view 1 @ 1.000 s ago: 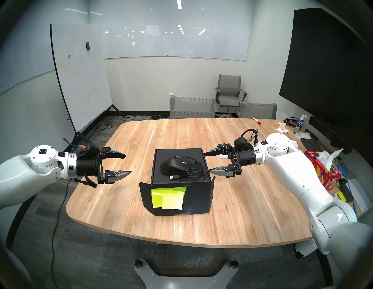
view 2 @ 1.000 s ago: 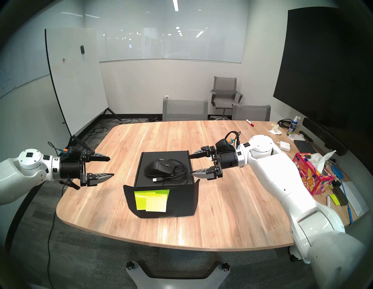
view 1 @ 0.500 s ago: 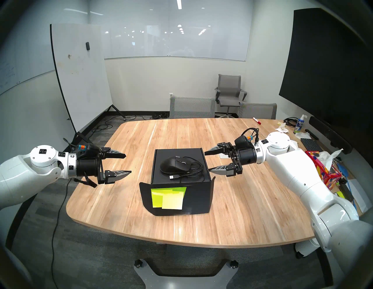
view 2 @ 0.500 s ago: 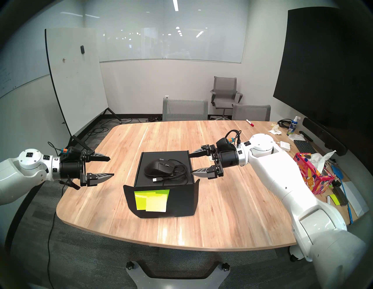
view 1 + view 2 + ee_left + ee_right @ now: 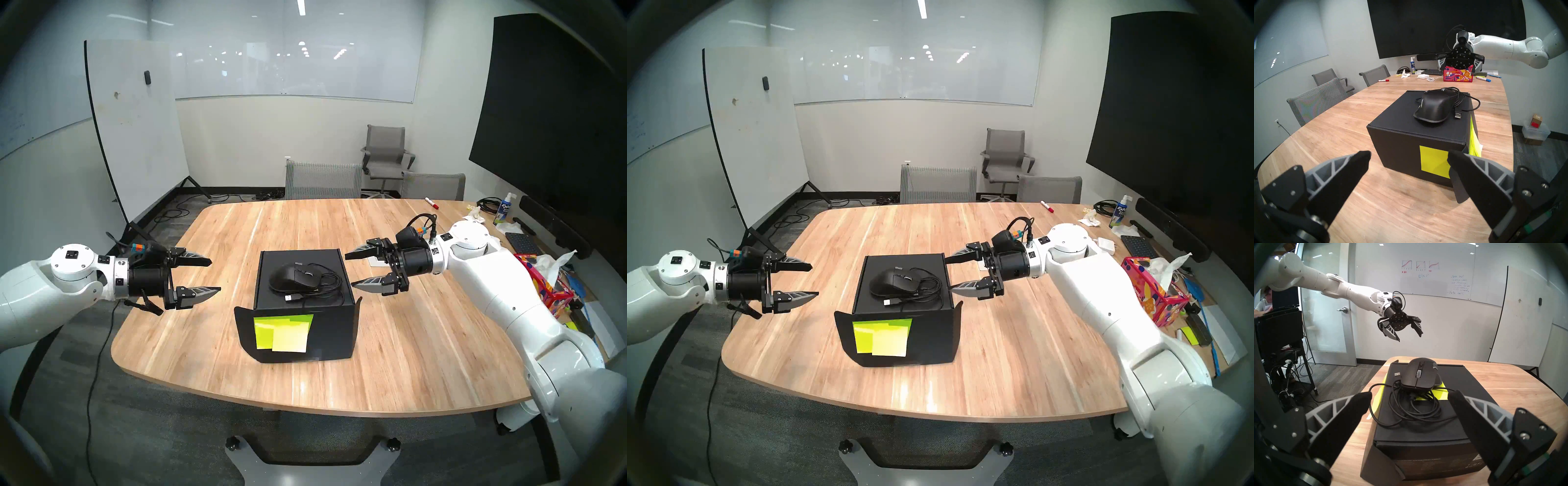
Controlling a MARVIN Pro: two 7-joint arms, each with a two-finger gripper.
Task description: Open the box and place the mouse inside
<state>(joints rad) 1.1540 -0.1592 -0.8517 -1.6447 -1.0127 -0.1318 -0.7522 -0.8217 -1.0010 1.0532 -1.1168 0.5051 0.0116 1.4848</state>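
The black box point(image 5: 334, 334) stands mid-table with its lid down. Its front flap hangs open toward me and carries yellow-green sticky notes point(image 5: 283, 331). The black wired mouse point(image 5: 285, 279) rests on the lid with its coiled cable point(image 5: 330, 283) beside it. My left gripper point(image 5: 215, 275) hovers open and empty to the left of the box. My right gripper point(image 5: 349, 270) hovers open and empty just off the box's right top edge. The right wrist view looks past its gripper point(image 5: 1410, 394) at the mouse point(image 5: 1419, 375). The left wrist view shows the box side point(image 5: 1395, 149) beyond its gripper point(image 5: 1408, 153).
Clutter lines the table's right edge: a red floral tissue box point(image 5: 543, 288), a keyboard point(image 5: 522, 242), a spray bottle point(image 5: 505, 207), a white charger point(image 5: 1105, 245) and a red marker point(image 5: 431, 203). Grey chairs point(image 5: 322, 180) stand at the far edge. A whiteboard point(image 5: 135, 118) stands at the left.
My right arm has barely moved, its gripper still open. The left arm, box and mouse have not moved.
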